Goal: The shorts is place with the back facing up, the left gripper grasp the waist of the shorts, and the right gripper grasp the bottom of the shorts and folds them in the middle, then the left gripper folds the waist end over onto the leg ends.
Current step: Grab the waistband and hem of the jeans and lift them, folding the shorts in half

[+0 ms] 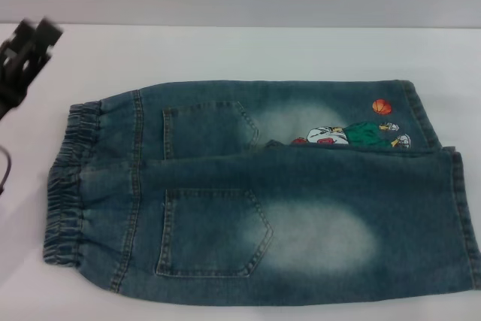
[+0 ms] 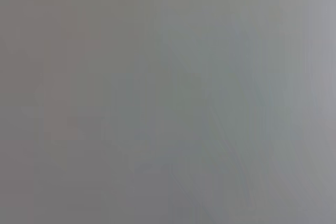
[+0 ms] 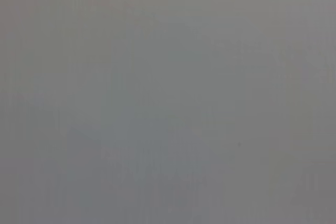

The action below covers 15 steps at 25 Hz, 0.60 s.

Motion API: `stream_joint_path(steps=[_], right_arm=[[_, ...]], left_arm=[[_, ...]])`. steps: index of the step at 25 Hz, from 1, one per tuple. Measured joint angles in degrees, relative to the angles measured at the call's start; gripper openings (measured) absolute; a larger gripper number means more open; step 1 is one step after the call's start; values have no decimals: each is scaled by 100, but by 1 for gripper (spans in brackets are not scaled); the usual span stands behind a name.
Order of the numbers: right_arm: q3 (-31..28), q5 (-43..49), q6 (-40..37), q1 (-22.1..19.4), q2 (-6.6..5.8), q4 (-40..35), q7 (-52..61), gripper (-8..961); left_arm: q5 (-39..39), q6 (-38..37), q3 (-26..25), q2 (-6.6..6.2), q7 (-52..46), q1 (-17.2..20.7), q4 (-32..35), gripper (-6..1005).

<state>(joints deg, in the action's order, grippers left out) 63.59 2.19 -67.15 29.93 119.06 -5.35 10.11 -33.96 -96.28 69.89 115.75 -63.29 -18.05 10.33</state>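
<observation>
Blue denim shorts (image 1: 255, 193) lie flat on the white table in the head view, back pockets up. The elastic waist (image 1: 69, 186) is at the left and the leg ends (image 1: 458, 208) at the right. A cartoon print (image 1: 349, 134) shows on the far leg. My left gripper (image 1: 22, 58) hangs above the table at the far left, beyond and to the left of the waist, apart from the cloth. The right gripper is out of view. Both wrist views show only plain grey.
The white table (image 1: 248, 50) extends behind the shorts to a pale back wall. A dark cable (image 1: 4, 171) curves along the left edge of the head view.
</observation>
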Motion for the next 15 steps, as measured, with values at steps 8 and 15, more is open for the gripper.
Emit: stream_joint_path(steps=[8,15], right_arm=[[-17,0,-1,4,4,12,0,551],[-31,0,9,8,1,4,42,552]], left_arm=[[-1140,428,605,-911,-2478,-462,1224,845],[-4038,-52,-807,-1424,-4857,-540,2291,845]])
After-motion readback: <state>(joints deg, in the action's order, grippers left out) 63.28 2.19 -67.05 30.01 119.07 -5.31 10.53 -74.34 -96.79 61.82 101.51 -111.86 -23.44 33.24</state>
